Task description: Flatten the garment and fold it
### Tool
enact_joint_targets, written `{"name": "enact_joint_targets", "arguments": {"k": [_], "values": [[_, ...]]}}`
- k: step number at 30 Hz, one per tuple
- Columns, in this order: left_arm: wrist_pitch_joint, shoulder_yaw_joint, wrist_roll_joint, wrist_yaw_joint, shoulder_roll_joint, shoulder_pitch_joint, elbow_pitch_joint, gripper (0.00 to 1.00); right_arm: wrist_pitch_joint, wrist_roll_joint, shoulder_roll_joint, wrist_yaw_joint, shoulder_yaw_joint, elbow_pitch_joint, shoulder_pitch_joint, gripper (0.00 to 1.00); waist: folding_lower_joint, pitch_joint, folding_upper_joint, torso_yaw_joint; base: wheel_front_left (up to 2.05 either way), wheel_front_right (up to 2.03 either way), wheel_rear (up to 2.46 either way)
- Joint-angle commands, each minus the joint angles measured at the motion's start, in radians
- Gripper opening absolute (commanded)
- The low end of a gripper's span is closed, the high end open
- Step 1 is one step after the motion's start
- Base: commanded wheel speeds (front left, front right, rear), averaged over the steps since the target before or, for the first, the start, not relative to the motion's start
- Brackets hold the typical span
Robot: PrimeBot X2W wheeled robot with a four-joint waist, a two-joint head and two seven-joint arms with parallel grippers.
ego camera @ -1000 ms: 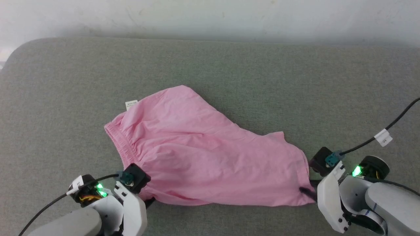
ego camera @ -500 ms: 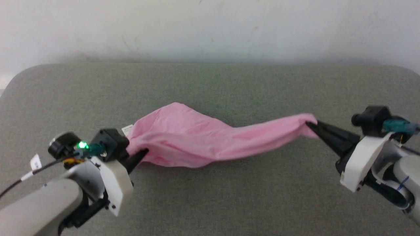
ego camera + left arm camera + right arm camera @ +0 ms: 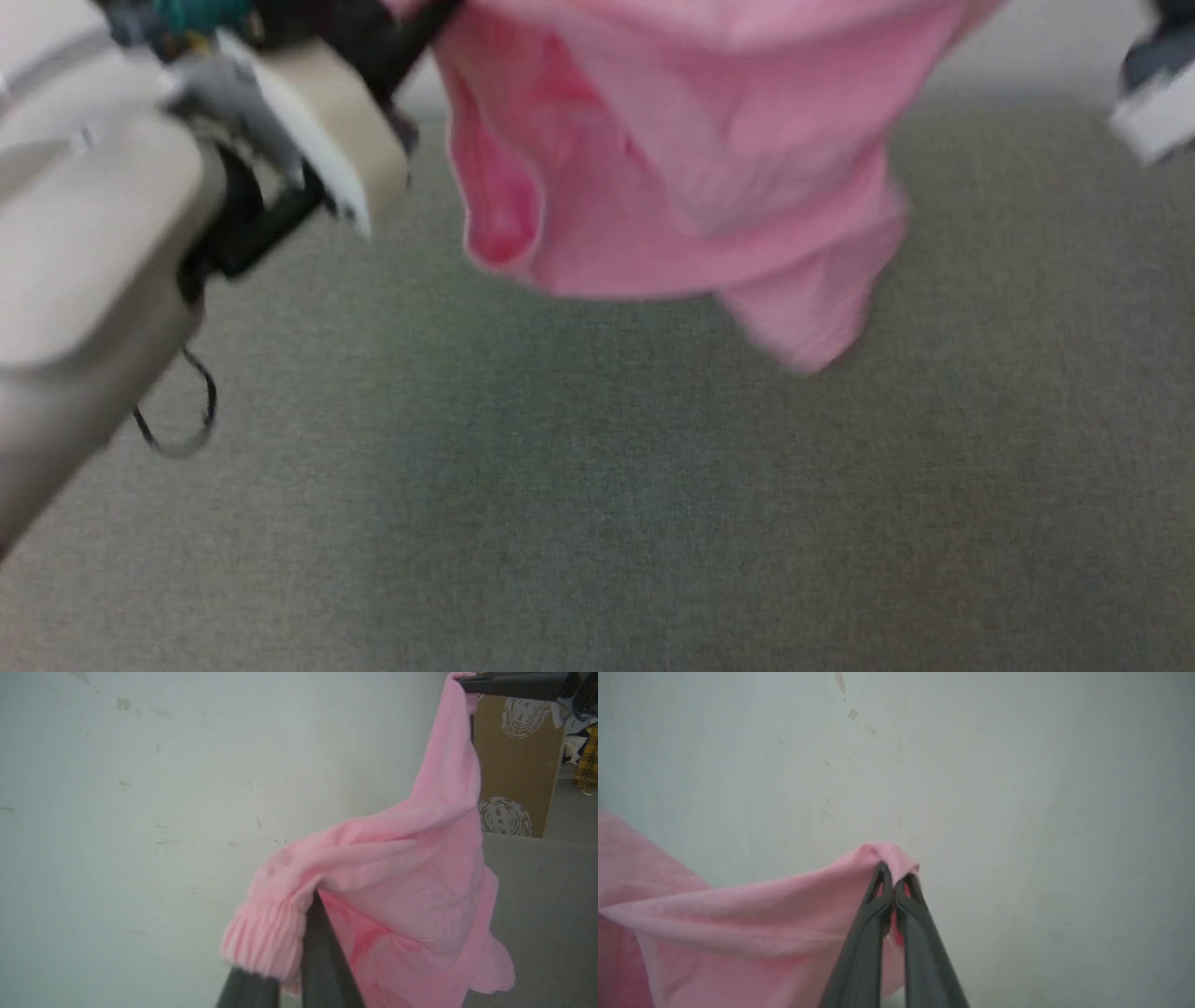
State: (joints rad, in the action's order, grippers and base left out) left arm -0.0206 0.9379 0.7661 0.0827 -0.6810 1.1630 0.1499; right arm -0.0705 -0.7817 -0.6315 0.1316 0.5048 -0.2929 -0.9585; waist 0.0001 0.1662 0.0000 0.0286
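Where left claw (image 3: 310,905) pinches, thin pink garment (image 3: 420,882) bunches, ribbed.

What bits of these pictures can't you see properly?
Head view: all motion blur, so the creases of the thin light-pink fabric shorts are lost; the top edge cuts off their upper part.
Left wrist view: the gathered waistband covers the tips of the left fingers.
Right wrist view: the right fingers pinch one corner; the left edge cuts off the rest of the shorts.
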Motion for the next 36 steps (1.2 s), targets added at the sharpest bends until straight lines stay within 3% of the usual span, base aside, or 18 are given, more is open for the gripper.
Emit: {"name": "enact_joint_targets", "arguments": {"k": [1,10,18,27,36], "values": [[0.005,-0.01,-0.009,0.012,0.023,0.056,0.033,0.0,0.002,0.023,0.015,-0.001,-0.025,-0.028,-0.057,0.0,-0.0001,0.104,0.0,-0.04,0.0,0.0,0.0],[0.055,-0.059,-0.053,0.041,0.148,0.424,0.248,0.0,0.026,0.143,0.046,-0.001,-0.134,-0.157,-0.426,0.0,-0.0001,0.333,0.0,-0.062,0.0,0.0,0.0],[0.143,-0.084,-0.081,0.044,0.191,0.587,0.431,0.0,0.028,0.212,0.055,-0.001,-0.128,-0.238,-0.622,0.0,-0.0001,0.455,0.0,-0.066,0.0,0.0,0.0],[0.237,-0.046,-0.061,0.047,0.204,0.5,0.544,0.0,-0.004,0.177,0.104,-0.001,-0.051,-0.298,-0.564,0.0,-0.0001,0.478,0.0,-0.057,0.0,0.0,0.0],[0.281,-0.036,-0.023,0.042,0.193,0.164,0.501,0.0,-0.076,0.12,0.082,-0.001,0.138,-0.279,-0.274,0.0,-0.0001,0.377,0.0,-0.049,0.0,0.0,0.0]]}}
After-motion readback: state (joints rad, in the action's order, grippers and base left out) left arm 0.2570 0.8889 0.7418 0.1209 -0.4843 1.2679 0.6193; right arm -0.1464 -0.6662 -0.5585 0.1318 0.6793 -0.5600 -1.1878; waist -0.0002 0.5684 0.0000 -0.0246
